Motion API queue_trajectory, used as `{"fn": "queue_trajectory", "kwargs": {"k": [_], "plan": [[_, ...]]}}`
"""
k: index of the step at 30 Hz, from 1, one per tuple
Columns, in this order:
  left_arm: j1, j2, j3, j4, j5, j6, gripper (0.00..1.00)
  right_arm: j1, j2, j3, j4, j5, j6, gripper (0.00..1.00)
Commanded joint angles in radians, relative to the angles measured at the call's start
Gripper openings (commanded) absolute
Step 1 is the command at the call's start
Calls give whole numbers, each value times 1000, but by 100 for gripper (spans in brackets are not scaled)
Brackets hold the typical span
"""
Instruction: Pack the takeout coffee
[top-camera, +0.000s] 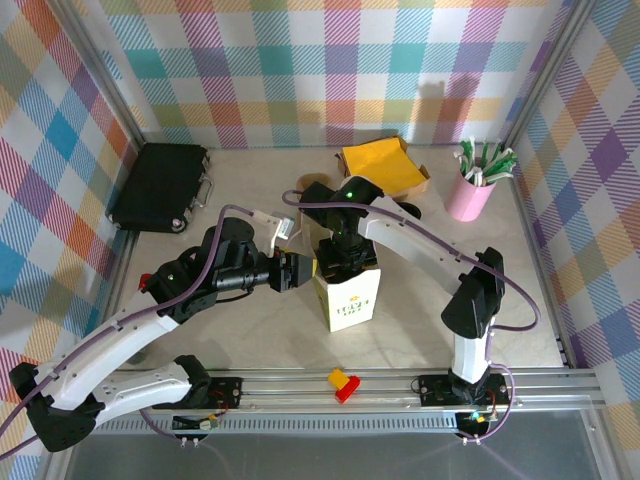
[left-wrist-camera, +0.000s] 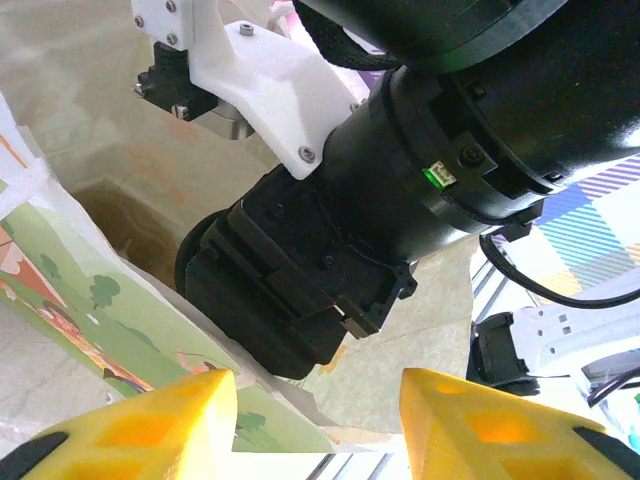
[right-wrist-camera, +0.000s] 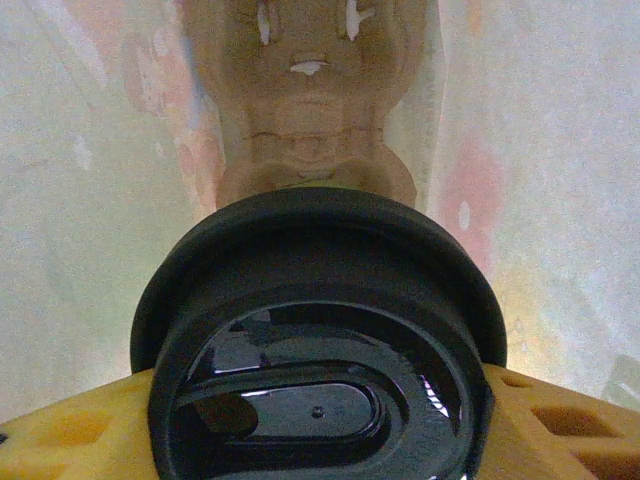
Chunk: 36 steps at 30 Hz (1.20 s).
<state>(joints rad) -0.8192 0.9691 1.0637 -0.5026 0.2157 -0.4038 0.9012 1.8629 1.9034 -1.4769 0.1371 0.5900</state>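
Right claw (right-wrist-camera: 315, 425) clamped on the takeout coffee (right-wrist-camera: 315, 330) - yellow fingers (right-wrist-camera: 70, 435) press either side of its round black lid, the cup body hidden under the lid. Cup upright, held down inside the white paper bag (top-camera: 350, 300); pale bag walls on both sides and a brown moulded cup carrier below it. Cannot tell if the cup touches the floor. From the top camera the right arm arches over from the right and its wrist drops straight into the bag mouth.

Left claw (left-wrist-camera: 318, 425) half open - the two yellow fingers (left-wrist-camera: 150, 430) apart, the bag's left rim running between them, not pinched. It sits at the bag's left top edge, with the right arm's black wrist just beyond it.

Bag stands upright mid-desk (top-camera: 260, 340), printed face toward the arm bases. Behind it an open yellow-lined box (top-camera: 380, 165); pink cup (top-camera: 470, 195) of straws far right; black case (top-camera: 160, 185) far left, all well apart from the bag.
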Motion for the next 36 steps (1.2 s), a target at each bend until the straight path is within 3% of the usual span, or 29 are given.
{"fn": "queue_trajectory", "kwargs": {"k": [1, 36], "plan": [[10, -9, -10, -2, -4, -7, 47, -4, 12, -12, -4, -7, -2, 48], [17, 11, -8, 7, 7, -7, 47, -4, 15, -49, 13, 7, -70, 48]]}}
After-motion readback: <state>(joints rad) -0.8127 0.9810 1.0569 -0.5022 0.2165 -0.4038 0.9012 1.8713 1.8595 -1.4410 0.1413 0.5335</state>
